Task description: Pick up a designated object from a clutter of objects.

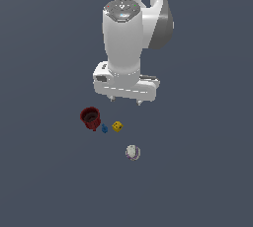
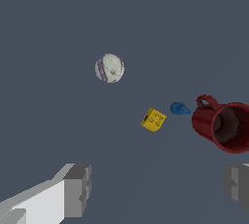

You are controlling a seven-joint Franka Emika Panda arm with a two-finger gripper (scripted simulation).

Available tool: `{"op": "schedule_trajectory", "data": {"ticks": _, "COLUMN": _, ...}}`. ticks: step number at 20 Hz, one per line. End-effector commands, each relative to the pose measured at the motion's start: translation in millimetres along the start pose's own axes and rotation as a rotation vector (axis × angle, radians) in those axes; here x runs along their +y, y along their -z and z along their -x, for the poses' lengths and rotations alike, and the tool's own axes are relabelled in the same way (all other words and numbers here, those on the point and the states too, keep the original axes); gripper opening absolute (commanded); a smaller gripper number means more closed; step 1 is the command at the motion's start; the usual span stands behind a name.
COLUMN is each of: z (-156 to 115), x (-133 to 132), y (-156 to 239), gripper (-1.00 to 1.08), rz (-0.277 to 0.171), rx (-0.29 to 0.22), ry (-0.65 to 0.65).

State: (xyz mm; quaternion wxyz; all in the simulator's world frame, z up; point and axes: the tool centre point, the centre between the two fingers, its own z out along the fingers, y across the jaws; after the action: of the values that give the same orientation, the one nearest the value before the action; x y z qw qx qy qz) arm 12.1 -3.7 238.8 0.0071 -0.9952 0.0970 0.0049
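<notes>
Spread wide apart, the white two-fingered gripper hangs from the Franka arm above the flat dark grey-blue floor, holding nothing. In the wrist view its two grey finger pads stand at opposite edges of the picture with bare floor between them.

Going from the exterior view's left to its right, four small things lie below the gripper. First comes the dark red cup with a handle, by far the largest of the group; in the wrist view it stands upright, its open mouth facing the camera and its loop handle towards the other pieces. Just beside the cup is a tiny blue piece, too small for its shape to be made out; the wrist view shows it close to the cup's handle, though whether they touch I cannot tell. Next, near the blue piece but apart from it, sits the designated object, a tiny yellow cube with dark dots like a die; it rests untouched on the floor, roughly under the gripper, and looks tilted in the wrist view. Farthest towards the exterior view's right, apart from the rest and nearer the exterior camera, lies a whitish ball with faint purplish markings.
</notes>
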Motion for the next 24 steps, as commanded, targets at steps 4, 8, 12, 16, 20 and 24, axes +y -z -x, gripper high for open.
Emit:
{"op": "schedule_trajectory", "data": {"ticks": 4, "z": -5.5, "x": 10.4, "y": -53.1, "gripper": 1.0, "rz": -0.005, "rx": 0.001, "ry": -0.163}}
{"op": "schedule_trajectory", "data": {"ticks": 8, "z": -5.8, "x": 20.1, "y": -92.6, "gripper": 1.0, "rz": -0.004, "rx": 0.003, "ry": -0.288}}
{"op": "schedule_trajectory", "data": {"ticks": 12, "z": -3.7, "x": 29.1, "y": -123.7, "gripper": 1.0, "rz": 0.0, "rx": 0.007, "ry": -0.388}}
{"op": "schedule_trajectory", "data": {"ticks": 16, "z": -0.9, "x": 36.3, "y": -146.0, "gripper": 1.0, "rz": 0.005, "rx": 0.01, "ry": -0.461}}
{"op": "schedule_trajectory", "data": {"ticks": 20, "z": 1.5, "x": 41.1, "y": -160.0, "gripper": 1.0, "rz": 0.008, "rx": 0.013, "ry": -0.508}}
{"op": "schedule_trajectory", "data": {"ticks": 24, "z": 2.6, "x": 43.3, "y": -165.9, "gripper": 1.0, "rz": 0.01, "rx": 0.014, "ry": -0.528}}
